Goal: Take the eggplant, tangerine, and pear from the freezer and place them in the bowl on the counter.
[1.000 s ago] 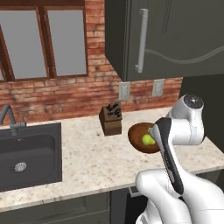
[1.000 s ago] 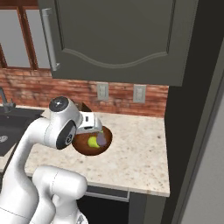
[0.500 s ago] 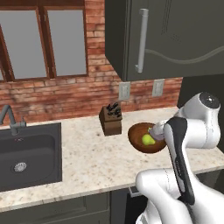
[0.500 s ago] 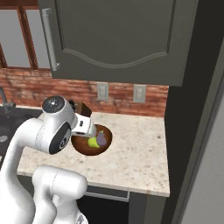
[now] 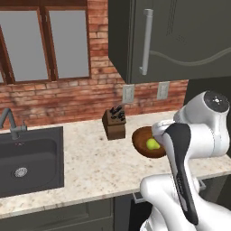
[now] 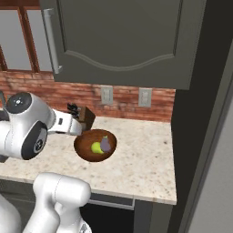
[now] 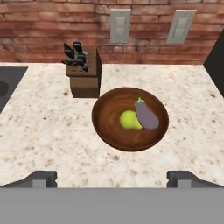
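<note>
While gripper [image 7: 112, 177] gapes | pear [image 7: 129, 120], eggplant [image 7: 147, 115] touching in bowl [image 7: 107, 127]

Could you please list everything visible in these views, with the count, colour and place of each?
bowl: one, reddish-brown, on the counter beside the knife block
pear: one, yellow-green, in the bowl
eggplant: one, dull purple, in the bowl, against the pear
knife block: one, brown, by the brick wall
counter: one, beige speckled
sink: one, dark, inset at left
wall outlets: two, pale, on the bricks
pincer: one, dark tips, open, above the counter
</note>
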